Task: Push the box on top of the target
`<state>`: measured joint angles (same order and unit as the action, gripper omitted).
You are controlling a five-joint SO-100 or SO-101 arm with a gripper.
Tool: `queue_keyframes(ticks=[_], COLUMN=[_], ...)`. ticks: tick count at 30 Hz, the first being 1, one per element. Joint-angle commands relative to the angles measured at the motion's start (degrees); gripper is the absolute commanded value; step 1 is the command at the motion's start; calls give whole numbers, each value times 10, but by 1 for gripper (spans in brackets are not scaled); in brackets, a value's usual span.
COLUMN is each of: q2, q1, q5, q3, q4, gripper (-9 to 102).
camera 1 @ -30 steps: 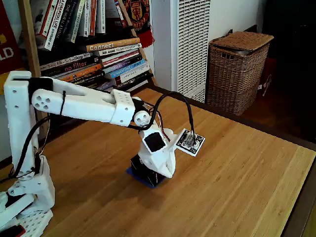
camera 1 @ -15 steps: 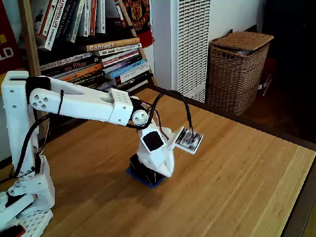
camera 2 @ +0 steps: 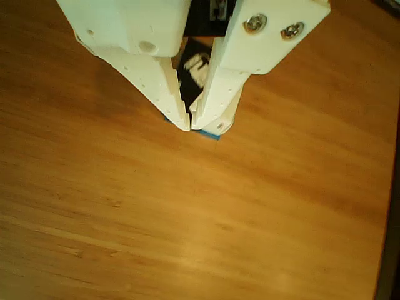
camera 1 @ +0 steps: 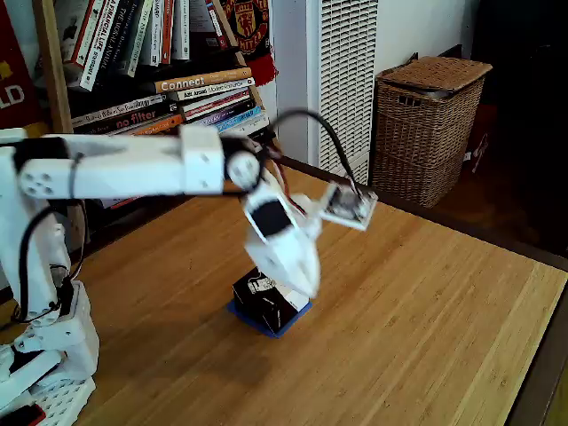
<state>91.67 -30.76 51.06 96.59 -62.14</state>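
Blue target nearly covered by box, near table middle; push seemingly done. Gripper above, fingertips together, holding nothing.

From my fixed view I see the box, a small black-sided cube with a partly black top face carrying white print, sitting upright on the wooden tabletop. It rests on the target, a square of blue tape whose edge peeks out along the box's near side. In the other view I catch the box and a blue corner of the target.
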Motion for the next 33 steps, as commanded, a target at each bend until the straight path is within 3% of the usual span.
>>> queue_keyframes(ticks=[1, 17, 33], q2=[76, 309, 521], q1=[20, 150, 203], q5=[5, -153, -132], q3=[29, 258, 423], q4=[-11, 16, 20], gripper=[0, 0, 0])
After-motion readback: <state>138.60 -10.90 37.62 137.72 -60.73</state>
